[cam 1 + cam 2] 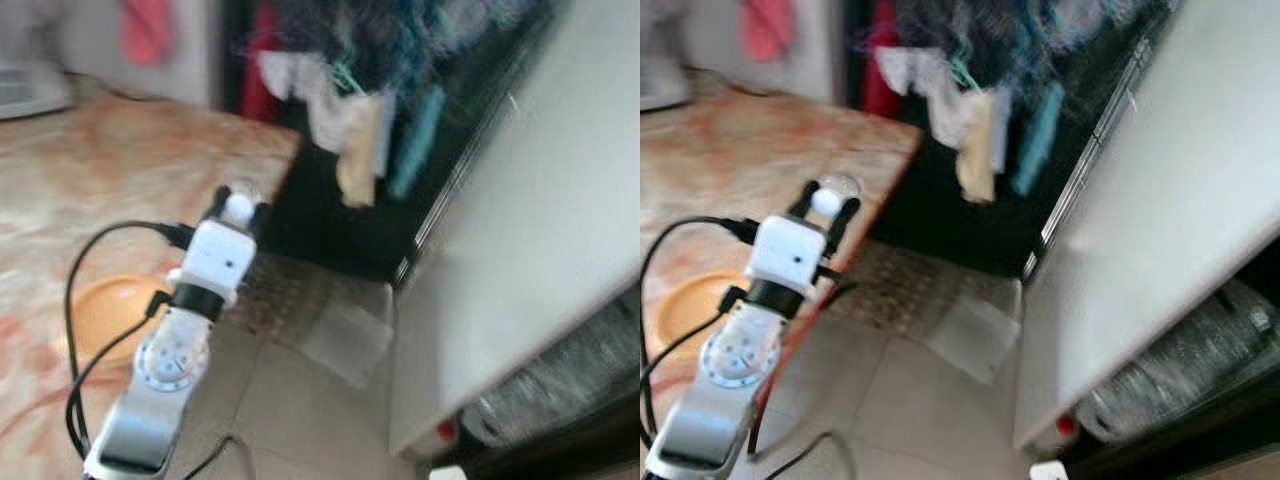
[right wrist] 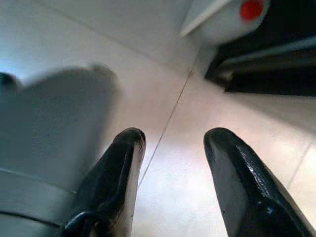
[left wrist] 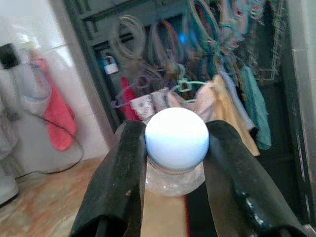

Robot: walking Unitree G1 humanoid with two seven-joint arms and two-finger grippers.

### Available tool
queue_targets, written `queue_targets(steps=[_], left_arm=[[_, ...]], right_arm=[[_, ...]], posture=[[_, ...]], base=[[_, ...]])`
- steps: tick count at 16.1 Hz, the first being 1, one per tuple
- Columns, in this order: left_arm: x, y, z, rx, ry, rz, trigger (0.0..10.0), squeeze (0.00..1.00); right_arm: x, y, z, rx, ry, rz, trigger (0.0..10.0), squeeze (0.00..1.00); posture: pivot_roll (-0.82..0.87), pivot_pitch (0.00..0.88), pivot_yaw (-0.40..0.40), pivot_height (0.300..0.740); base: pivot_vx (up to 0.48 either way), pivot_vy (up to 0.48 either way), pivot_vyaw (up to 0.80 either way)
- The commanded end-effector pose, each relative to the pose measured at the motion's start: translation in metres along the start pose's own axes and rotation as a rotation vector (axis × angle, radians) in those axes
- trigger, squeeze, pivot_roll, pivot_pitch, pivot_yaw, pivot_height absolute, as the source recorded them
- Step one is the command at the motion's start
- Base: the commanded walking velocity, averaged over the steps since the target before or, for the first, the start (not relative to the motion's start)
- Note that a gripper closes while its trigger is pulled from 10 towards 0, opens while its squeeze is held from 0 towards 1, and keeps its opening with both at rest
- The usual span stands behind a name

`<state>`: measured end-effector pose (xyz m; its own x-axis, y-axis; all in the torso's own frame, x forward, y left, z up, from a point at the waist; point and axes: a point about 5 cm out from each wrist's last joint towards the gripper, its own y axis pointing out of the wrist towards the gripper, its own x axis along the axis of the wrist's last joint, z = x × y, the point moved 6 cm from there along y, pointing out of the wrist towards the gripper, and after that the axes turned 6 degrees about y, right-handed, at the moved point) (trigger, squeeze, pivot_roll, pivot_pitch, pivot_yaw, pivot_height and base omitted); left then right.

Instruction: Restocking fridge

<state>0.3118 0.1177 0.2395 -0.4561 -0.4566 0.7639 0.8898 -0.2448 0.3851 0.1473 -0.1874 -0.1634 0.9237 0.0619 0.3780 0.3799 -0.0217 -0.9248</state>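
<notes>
My left gripper [image 1: 240,210] is raised over the edge of the marble counter [image 1: 90,170] and is shut on a clear bottle with a white cap [image 3: 176,140]. Both black fingers [image 3: 123,168] press against the cap's sides. To the right the white fridge door [image 1: 530,230] stands open, with a bundle in clear plastic wrap [image 1: 1185,365] lying behind it and a red cap [image 1: 445,431] near its bottom corner. My right gripper [image 2: 170,138] hangs low and open above the tiled floor [image 2: 163,64], holding nothing.
An orange plate [image 1: 105,315] lies on the counter beside my left arm. Clothes on hangers [image 1: 360,130] hang on a dark rack straight ahead. A patterned mat [image 1: 290,290] lies on the floor between counter and fridge. The head views are blurred.
</notes>
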Motion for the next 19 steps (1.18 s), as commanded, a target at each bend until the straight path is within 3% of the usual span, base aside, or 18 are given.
queue_targets(steps=[1,3,6,7,8,10,11,13,14,15,16,19], left_arm=[[0.014,0.003,-0.009,-0.028,-0.012,-0.049,10.0,0.0],[0.013,0.002,-0.012,-0.043,-0.026,-0.045,10.0,0.0],[-0.001,-0.001,-0.011,-0.023,-0.117,0.021,10.0,0.0],[-0.024,-0.006,-0.009,0.005,-0.202,0.114,10.0,0.0],[-0.06,-0.017,-0.01,0.022,-0.299,0.253,10.0,0.0],[-0.092,-0.03,-0.01,0.042,-0.376,0.359,10.0,0.0],[-0.118,-0.043,-0.013,0.034,-0.404,0.45,10.0,0.0],[-0.147,-0.061,-0.022,-0.01,-0.376,0.554,10.0,0.0],[-0.167,-0.077,-0.034,-0.058,-0.381,0.629,10.0,0.0],[-0.173,-0.083,-0.038,-0.075,-0.374,0.651,10.0,0.0],[-0.193,-0.104,-0.054,-0.144,-0.374,0.734,10.0,0.0],[-0.223,-0.125,-0.058,-0.172,-0.414,0.85,10.0,0.0]], right_arm=[[-0.003,-0.001,-0.015,-0.033,-0.008,0.009,10.0,0.0],[-0.003,-0.001,-0.015,-0.032,-0.01,0.009,10.0,0.0],[-0.003,-0.002,-0.015,-0.031,-0.013,0.01,10.0,0.0],[-0.004,-0.002,-0.015,-0.032,-0.012,0.009,10.0,0.0],[-0.004,-0.002,-0.015,-0.033,-0.012,0.008,10.0,0.0],[-0.005,-0.002,-0.014,-0.035,-0.011,0.007,10.0,0.0],[-0.006,-0.002,-0.014,-0.035,-0.008,0.006,10.0,0.0],[-0.007,-0.002,-0.013,-0.036,0.002,0.004,10.0,0.0],[-0.008,-0.002,-0.012,-0.039,0.009,0.005,10.0,0.0],[-0.008,-0.002,-0.012,-0.04,0.011,0.006,10.0,0.0],[-0.009,-0.002,-0.012,-0.043,0.017,0.009,10.0,0.0],[-0.009,-0.002,-0.011,-0.041,0.02,0.008,10.0,0.0]], posture=[[0.13,0.059,-0.123,0.74],[0.13,0.06,-0.123,0.74],[0.13,0.061,-0.124,0.74],[0.13,0.059,-0.125,0.74],[0.13,0.056,-0.123,0.74],[0.13,0.056,-0.119,0.74],[0.12,0.057,-0.114,0.74],[0.11,0.057,-0.105,0.74],[0.1,0.057,-0.099,0.74],[0.1,0.057,-0.099,0.74],[0.1,0.06,-0.093,0.74],[0.11,0.062,-0.094,0.74]], base=[[0.0,0.0,-0.7],[0.0,0.0,-0.7],[0.0,0.0,-0.7],[0.0,0.0,0.0],[0.0,0.0,0.0],[0.0,0.0,0.0],[0.0,0.0,0.0],[0.0,0.0,0.0],[0.0,0.0,0.0],[0.0,0.0,0.0],[0.0,0.0,0.0],[0.0,0.0,0.0]])
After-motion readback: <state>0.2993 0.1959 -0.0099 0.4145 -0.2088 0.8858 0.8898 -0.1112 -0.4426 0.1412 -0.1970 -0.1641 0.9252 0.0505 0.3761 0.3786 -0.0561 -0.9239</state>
